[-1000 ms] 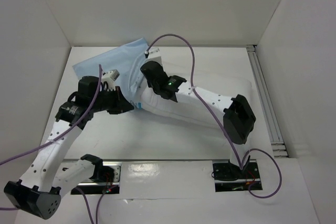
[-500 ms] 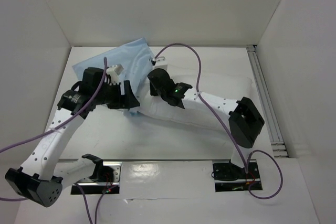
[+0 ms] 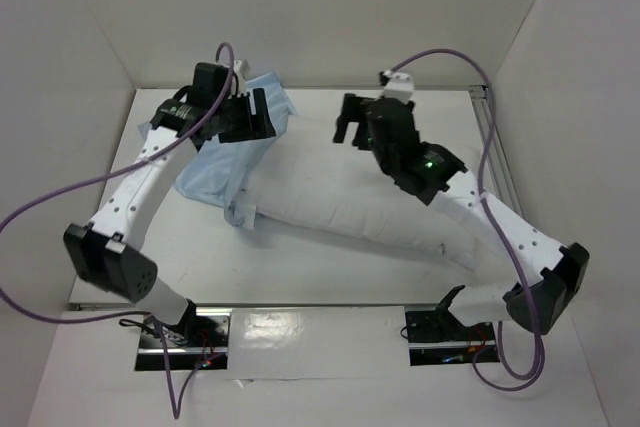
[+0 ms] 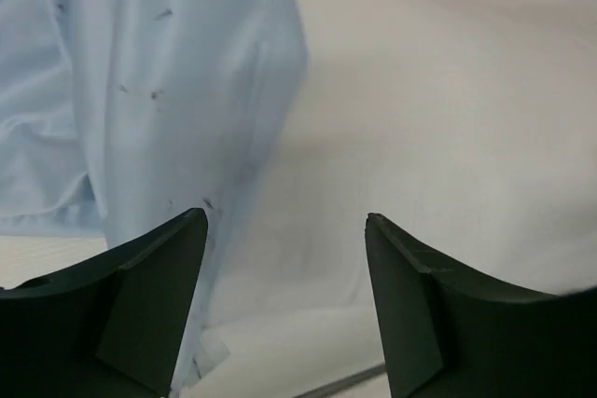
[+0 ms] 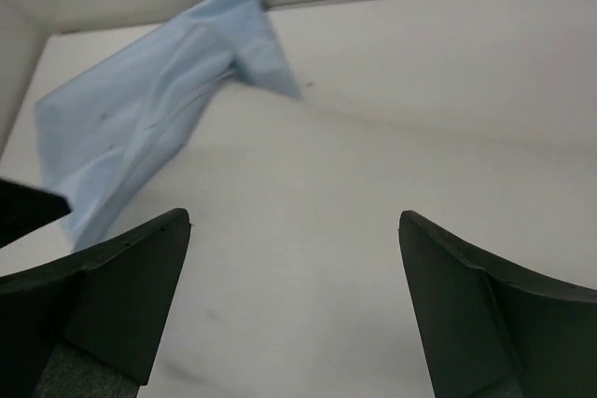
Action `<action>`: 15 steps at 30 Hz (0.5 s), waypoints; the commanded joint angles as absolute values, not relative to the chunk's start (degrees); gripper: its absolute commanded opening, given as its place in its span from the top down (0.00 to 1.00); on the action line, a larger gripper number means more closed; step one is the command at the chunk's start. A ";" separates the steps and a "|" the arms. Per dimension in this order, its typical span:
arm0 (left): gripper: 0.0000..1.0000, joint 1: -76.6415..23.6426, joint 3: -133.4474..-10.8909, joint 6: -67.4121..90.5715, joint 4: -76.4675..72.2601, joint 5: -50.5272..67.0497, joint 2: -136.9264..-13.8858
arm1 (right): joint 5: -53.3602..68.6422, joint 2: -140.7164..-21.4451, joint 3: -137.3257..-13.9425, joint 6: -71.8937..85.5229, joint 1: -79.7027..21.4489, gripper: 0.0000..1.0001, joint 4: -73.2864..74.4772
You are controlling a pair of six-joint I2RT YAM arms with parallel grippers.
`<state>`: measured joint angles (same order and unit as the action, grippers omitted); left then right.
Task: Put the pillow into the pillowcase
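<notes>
Fingers of the left gripper stand well apart with nothing between them, and those of the right gripper are spread wider, likewise empty. Seen from above, the left gripper hangs over the far part of the pillowcase, close to the back wall, while the right gripper hovers above the far side of the table, just beyond the pillow. The pillow lies slantwise across the middle of the table, its right end nearer the arm bases. Its left end is covered by the pillowcase, though how far it sits inside cannot be told. The pillowcase is crumpled and spreads toward the far left corner, one corner of it pointing at the back wall. The left wrist view shows the speckled pillowcase on the left meeting the white pillow on the right. The right wrist view looks across the pillow to the pillowcase beyond. The right arm reaches over the pillow's right end and hides part of it. The left arm runs along the table's left side, beside the pillowcase. Purple cables loop from both wrists, and a rail lines the right edge.
</notes>
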<state>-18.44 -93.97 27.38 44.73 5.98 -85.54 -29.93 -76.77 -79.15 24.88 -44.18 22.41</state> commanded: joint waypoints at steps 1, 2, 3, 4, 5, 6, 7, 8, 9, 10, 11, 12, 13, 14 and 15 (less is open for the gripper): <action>0.18 -18.72 -98.86 27.86 44.38 -4.91 -91.04 | -33.32 -74.10 -77.18 26.19 -34.83 0.00 32.78; 0.16 -19.24 -100.97 27.34 43.69 -6.31 -94.10 | -30.27 -72.61 -75.60 26.19 -29.58 0.00 34.00; 0.14 -19.25 -102.20 26.81 43.68 -7.81 -95.78 | -29.02 -72.08 -74.80 26.19 -27.01 0.00 34.62; 0.14 -19.86 -103.35 26.81 43.68 -9.39 -97.37 | -27.87 -71.46 -73.75 26.19 -24.63 0.00 34.63; 0.14 -19.86 -105.10 26.28 44.38 -9.40 -98.86 | -26.73 -70.76 -71.65 25.58 -20.26 0.00 35.24; 0.14 -19.86 -105.81 26.28 44.38 -9.40 -101.49 | -23.93 -70.75 -70.41 25.58 -18.21 0.00 35.24; 0.14 -19.86 -106.60 25.67 44.38 -7.23 -102.91 | -22.17 -70.75 -69.01 25.05 -16.28 0.00 34.72; 0.14 -19.86 -108.26 25.66 44.99 -6.34 -104.22 | -20.23 -70.75 -65.95 25.05 -14.69 0.00 34.02; 0.14 -19.86 -109.06 25.66 45.61 -5.11 -105.46 | -17.08 -70.75 -64.35 25.05 -12.33 0.00 32.62; 0.17 -19.86 -109.86 24.88 45.62 -0.66 -107.82 | -15.92 -71.45 -62.77 25.05 -11.43 0.00 31.82; 0.25 -19.86 -111.78 24.87 46.49 1.21 -108.97 | -15.13 -72.24 -59.71 25.05 -10.90 0.00 30.86; 0.31 -19.86 -112.84 24.26 47.10 2.80 -110.12 | -13.46 -72.77 -58.37 25.74 -10.90 0.00 29.11; 0.39 -20.47 -114.50 23.74 48.33 5.94 -111.78 | -12.40 -73.56 -57.32 25.75 -10.90 0.00 28.31; 0.69 -20.48 -115.30 23.73 48.86 6.85 -112.41 | -11.52 -73.56 -55.65 26.27 -10.90 0.07 27.52; 0.89 -21.00 -116.18 23.73 49.48 7.55 -112.41 | -9.25 -74.09 -55.03 26.28 -10.90 0.22 25.94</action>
